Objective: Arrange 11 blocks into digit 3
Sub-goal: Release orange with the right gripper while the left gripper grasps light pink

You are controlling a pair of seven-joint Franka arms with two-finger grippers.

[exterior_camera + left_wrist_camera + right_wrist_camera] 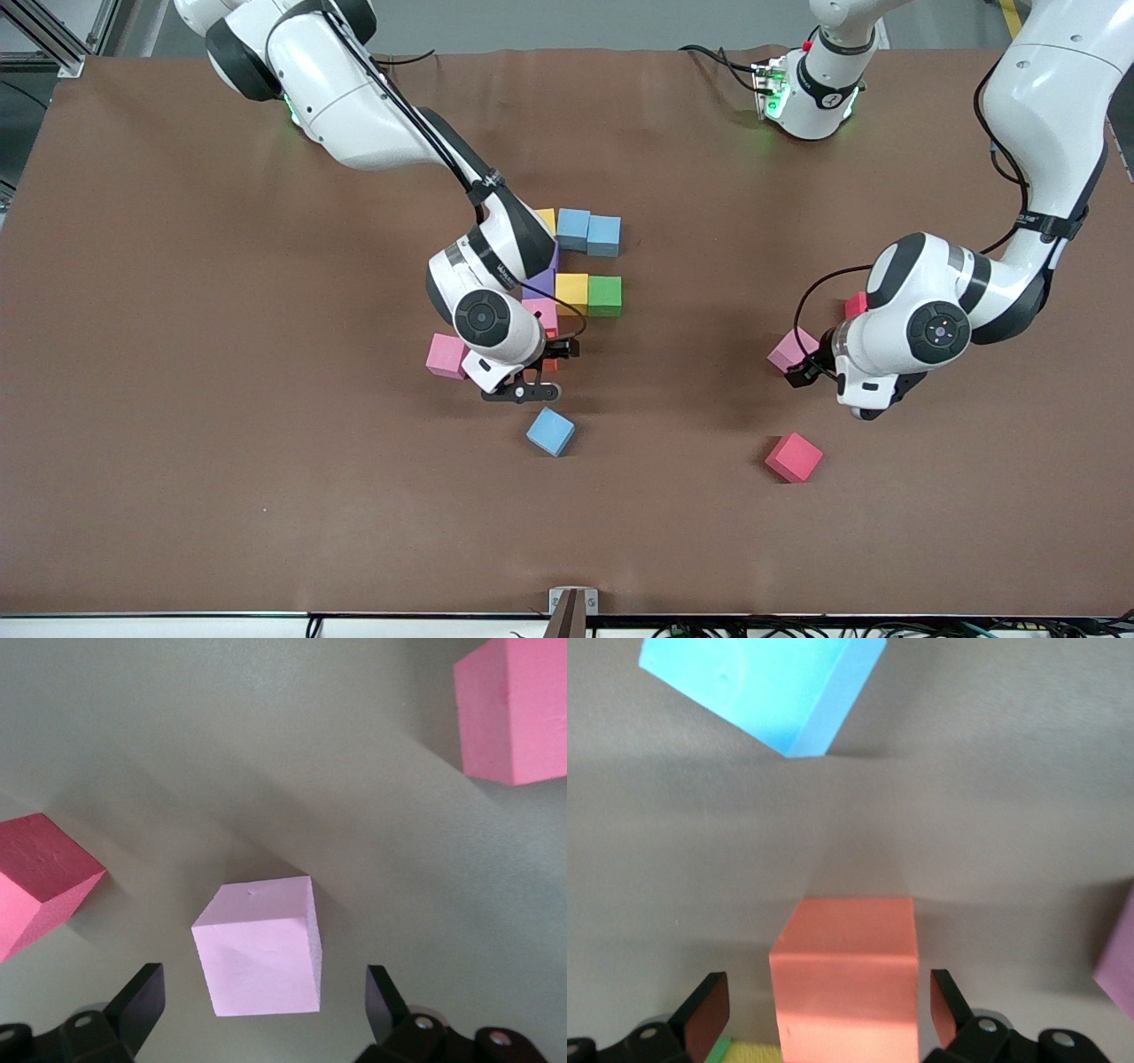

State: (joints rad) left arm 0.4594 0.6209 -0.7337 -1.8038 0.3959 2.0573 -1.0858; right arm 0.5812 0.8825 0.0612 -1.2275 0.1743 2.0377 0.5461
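Note:
Several blocks lie grouped mid-table: yellow (546, 219), two light blue (573, 229) (604, 236), purple (540, 282), yellow (572, 292), green (605, 296), pink (540, 312). An orange block (550, 364) (843, 979) sits at the group's nearer end. My right gripper (542, 370) (826, 977) stands open around it, with a gap on each side. My left gripper (800, 368) (263, 973) is open, low over a pale pink block (791, 348) (260, 957) toward the left arm's end. It is not touching that block.
Loose blocks: a pink one (446, 355) beside the right gripper, a light blue one (551, 431) (762, 687) nearer the camera, a red one (794, 457) (40, 881) nearer than the pale pink block. Another red one (856, 304) lies partly under the left arm.

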